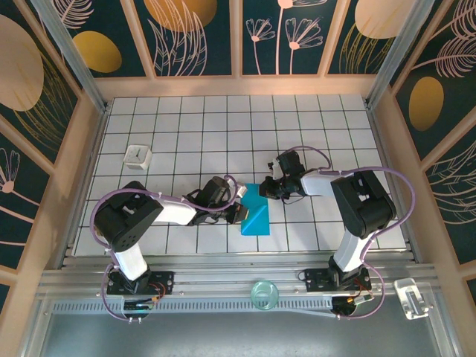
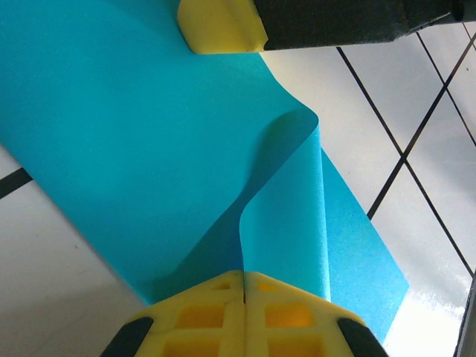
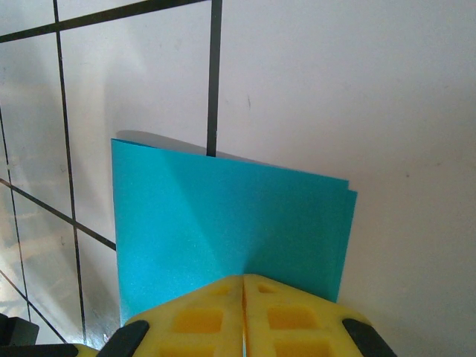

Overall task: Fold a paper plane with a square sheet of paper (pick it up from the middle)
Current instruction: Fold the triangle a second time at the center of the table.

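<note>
Left gripper (image 1: 238, 211) (image 2: 244, 280) is shut, its yellow fingertips pinched on a raised flap of the thin teal-blue square sheet of paper (image 1: 256, 213) (image 2: 149, 149).

- **Position:** the sheet lies near the middle of the white grid-tiled table (image 1: 223, 126), between the two grippers.
- **Look:** plain, unmarked and matte. It is folded over, with two layers showing at one edge in the right wrist view (image 3: 223, 216). The flap curls up in a soft bend, not pressed sharp.
- **Handling (judged):** very light and limp, and it springs back from a bend. It probably slides on the smooth tiles unless pinned, and a hard squeeze would mark it for good.
- **Where to hold:** take an edge or flap with a light pinch while the other hand presses flat.

Right gripper (image 1: 269, 189) (image 3: 244, 281) is closed too, tips at the sheet's far right edge. Cannot tell if it pinches or only presses.
</note>
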